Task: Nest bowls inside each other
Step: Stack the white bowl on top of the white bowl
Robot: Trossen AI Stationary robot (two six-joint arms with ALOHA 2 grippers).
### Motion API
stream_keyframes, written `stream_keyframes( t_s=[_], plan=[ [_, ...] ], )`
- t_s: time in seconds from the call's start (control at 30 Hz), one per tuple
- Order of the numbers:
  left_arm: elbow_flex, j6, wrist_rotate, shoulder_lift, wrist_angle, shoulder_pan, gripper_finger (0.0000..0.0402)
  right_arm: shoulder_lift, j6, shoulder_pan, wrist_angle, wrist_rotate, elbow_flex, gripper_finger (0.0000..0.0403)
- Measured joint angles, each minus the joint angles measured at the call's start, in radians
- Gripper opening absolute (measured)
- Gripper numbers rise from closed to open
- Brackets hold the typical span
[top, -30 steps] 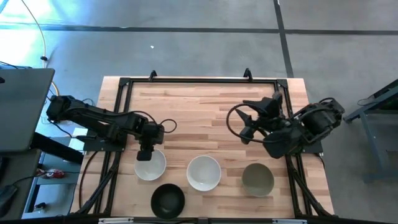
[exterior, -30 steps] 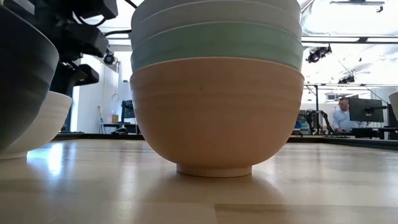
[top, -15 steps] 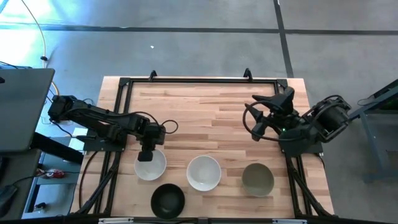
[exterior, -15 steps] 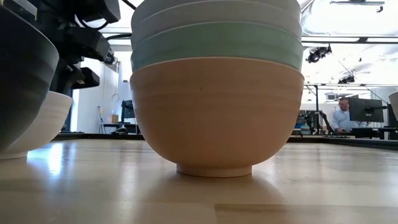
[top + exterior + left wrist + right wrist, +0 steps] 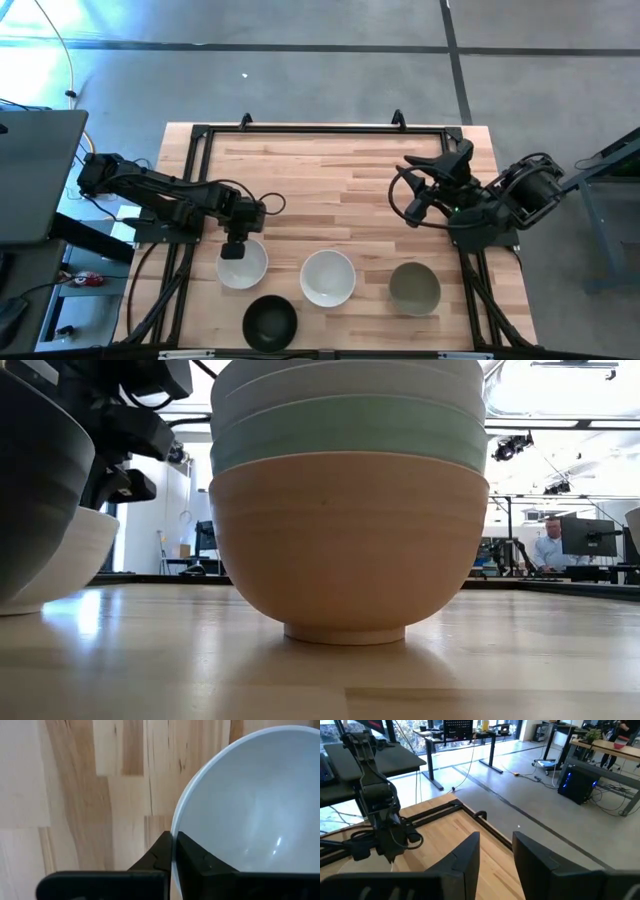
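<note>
A white bowl [image 5: 245, 268] stands on its foot at the near left of the table, and my left gripper [image 5: 232, 251] is shut on its rim. Near it stand a black bowl [image 5: 270, 322] and an olive-grey bowl [image 5: 414, 288]. Between them is a stack [image 5: 328, 278]. The low view shows its peach-orange bowl [image 5: 345, 540] at the bottom, with a mint green bowl [image 5: 350, 425] and a white bowl [image 5: 350, 380] nested in it. My right gripper [image 5: 440, 172] hovers open over the table's right side, with nothing between its fingers [image 5: 465, 855]. My left gripper pinches the white bowl's rim [image 5: 173, 832] on its far left side, one finger inside the bowl and one outside. The fingers come from above, pointing down. The bowl sits upright on the table.
A black metal frame [image 5: 320, 130] runs along the table's edges. The far half of the wooden table top [image 5: 320, 180] is bare. Desks and a seated person [image 5: 548, 545] show in the room beyond.
My right arm has shifted slightly up and toward the table's right edge, then kept still. The bowls have not moved.
</note>
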Motion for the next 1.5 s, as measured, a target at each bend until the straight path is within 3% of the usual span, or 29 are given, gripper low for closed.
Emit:
stream_keyframes(
  t_s=[0.2,0.5,0.93,1.5],
  plan=[
    [0.103,0.008,-0.010,0.000,-0.120,0.001,0.0001,0.000,-0.008,0.000,0.000,-0.007,0.000,0.0101],
    [0.395,0.004,-0.026,0.047,-0.247,0.048,0.0000,0.000,-0.016,0.000,0.000,-0.046,0.000,0.0101],
    [0.847,0.104,-0.038,0.350,-0.329,0.036,0.0000,-0.014,-0.061,0.073,0.000,-0.073,0.000,0.0101],
    [1.220,0.142,0.009,0.640,-0.382,0.016,0.0000,-0.058,-0.078,0.165,0.000,-0.056,0.000,0.0101]
  ],
)
